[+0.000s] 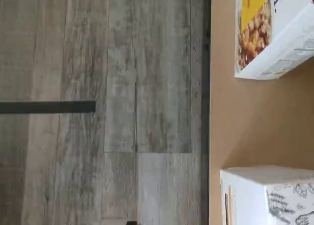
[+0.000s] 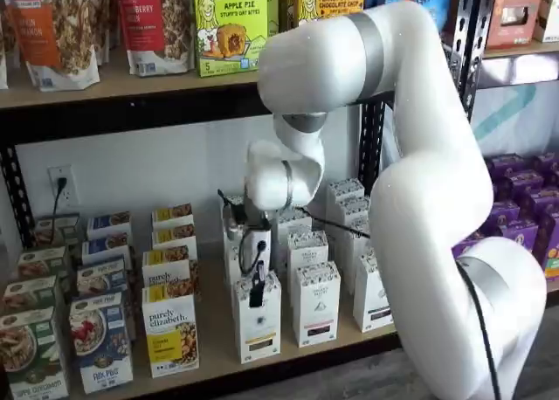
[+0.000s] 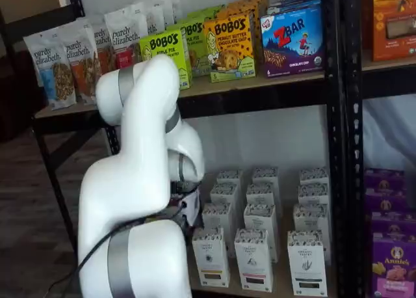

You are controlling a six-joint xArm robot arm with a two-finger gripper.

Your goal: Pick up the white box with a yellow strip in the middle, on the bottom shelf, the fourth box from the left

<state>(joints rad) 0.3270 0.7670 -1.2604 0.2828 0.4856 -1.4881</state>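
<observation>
The white box (image 2: 258, 323) stands at the front of the bottom shelf (image 2: 214, 355), close to the rail, its tan strip low on the front. The gripper (image 2: 257, 300) hangs right in front of its upper half. The black fingers cover part of the face and show no clear gap, so I can't tell whether they are parted or closed, and nothing shows them clamped on the box. In a shelf view, a purely elizabeth box (image 2: 170, 334) with a yellow panel stands to its left, with bare board between them. On the other side a like carton with a dark strip (image 2: 315, 304) stands just beside it, and more white cartons line up behind. The box is upright, long axis vertical, its front facing out over the shelf edge. The wrist view catches the white box (image 1: 267, 195) by its speckled top, the yellow-panelled box's corner (image 1: 274, 28), tan board (image 1: 255, 122) between them, and grey plank floor (image 1: 98, 112) beyond the edge. The arm (image 2: 419, 155) fills the foreground in both shelf views.
</observation>
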